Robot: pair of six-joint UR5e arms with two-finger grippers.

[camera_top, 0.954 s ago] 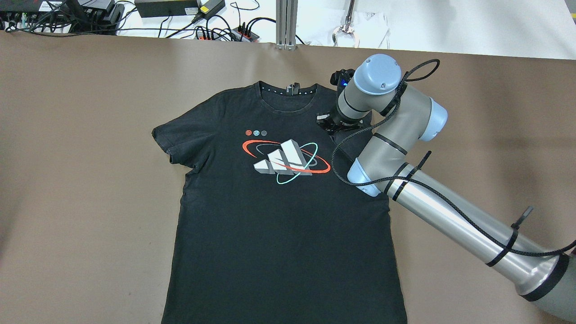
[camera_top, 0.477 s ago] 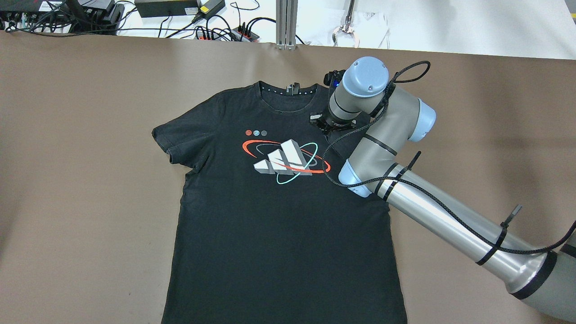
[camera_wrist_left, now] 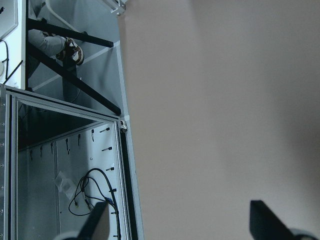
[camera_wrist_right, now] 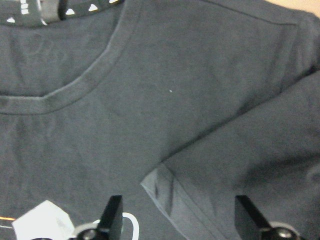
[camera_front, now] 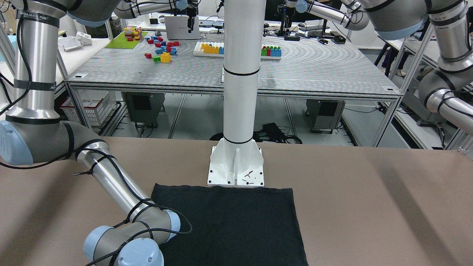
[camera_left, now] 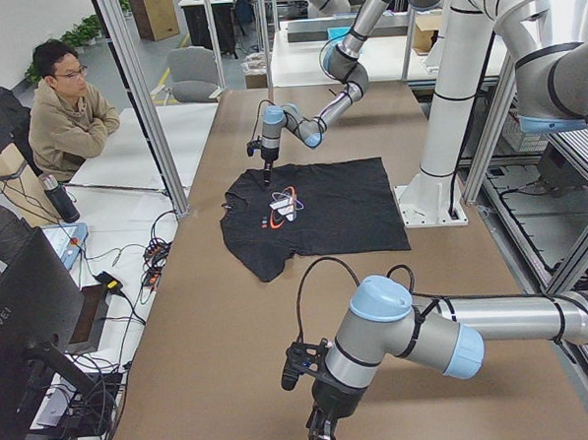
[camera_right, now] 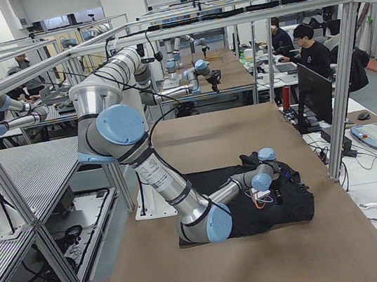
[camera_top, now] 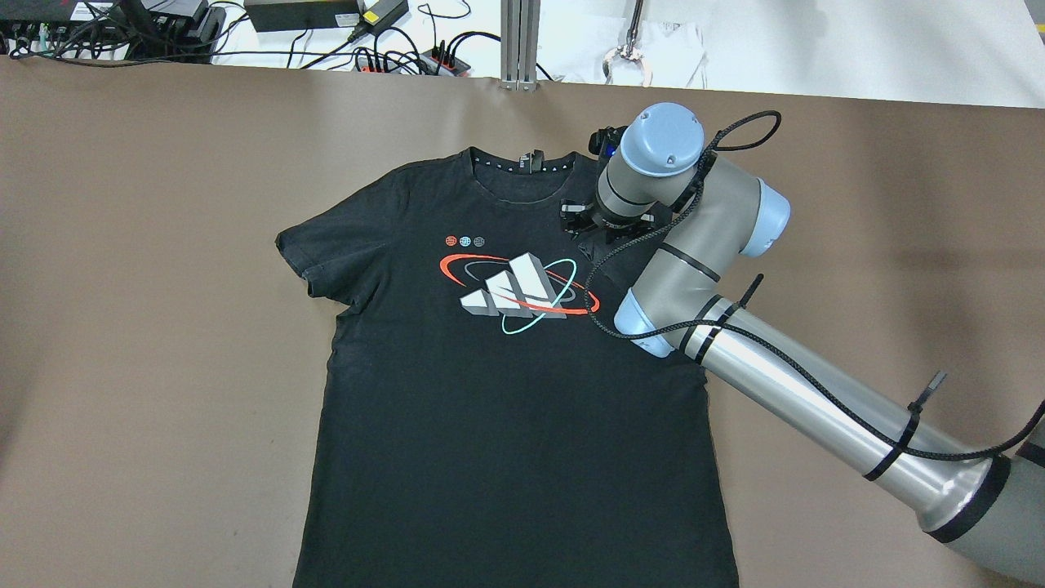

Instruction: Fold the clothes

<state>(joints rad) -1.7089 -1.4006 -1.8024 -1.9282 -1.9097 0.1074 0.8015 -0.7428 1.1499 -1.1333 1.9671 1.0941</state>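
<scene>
The black T-shirt (camera_top: 490, 408) lies flat and face up on the brown table (camera_top: 147, 343), its white, red and teal print (camera_top: 518, 292) uppermost. It also shows in the front-facing view (camera_front: 229, 221) and the exterior left view (camera_left: 323, 214). My right gripper (camera_top: 589, 227) hovers open just right of the collar (camera_top: 522, 175). In the right wrist view the gripper (camera_wrist_right: 180, 220) is open and empty above a sleeve hem (camera_wrist_right: 165, 192) that lies folded in over the chest. My left gripper (camera_wrist_left: 182, 222) is open and empty over bare table near its edge, far from the shirt (camera_left: 320, 437).
Cables and power bricks (camera_top: 326, 16) and an aluminium post (camera_top: 520, 41) stand beyond the table's far edge. The white pedestal base (camera_front: 236, 166) touches the shirt's bottom hem. A seated person (camera_left: 67, 114) watches from beyond the table's long side.
My right gripper has moved a little to the left over the shirt, toward the collar, and has been opening. The shirt has not moved.
</scene>
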